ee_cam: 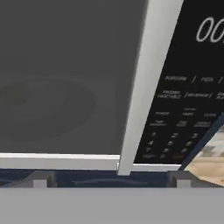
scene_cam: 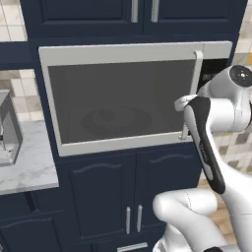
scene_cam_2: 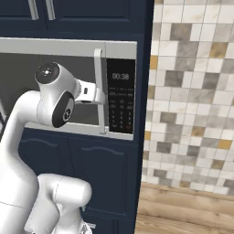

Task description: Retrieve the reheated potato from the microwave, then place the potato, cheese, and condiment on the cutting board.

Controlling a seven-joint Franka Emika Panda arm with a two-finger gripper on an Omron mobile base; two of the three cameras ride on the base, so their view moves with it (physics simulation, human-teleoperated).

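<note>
The microwave (scene_cam: 123, 51) fills the middle of the left base view, its dark glass door closed. The round turntable plate (scene_cam: 115, 120) shows faintly through the glass. I cannot make out the potato behind it. My gripper (ee_cam: 110, 179) is open, with one fingertip on each side of the lower end of the door's light grey vertical handle (ee_cam: 146, 87). From the base, the gripper (scene_cam: 183, 104) sits right at the handle (scene_cam: 197, 88), left of the black keypad panel (scene_cam_2: 119, 98). The cheese, condiment and cutting board are out of view.
A steel coffee machine (scene_cam: 7, 130) stands on the marble counter (scene_cam: 29, 167) to the left. Dark blue cabinets (scene_cam: 133, 197) run below and above the microwave. A tiled wall (scene_cam_2: 192, 100) and wooden floor (scene_cam_2: 183, 215) lie to the right.
</note>
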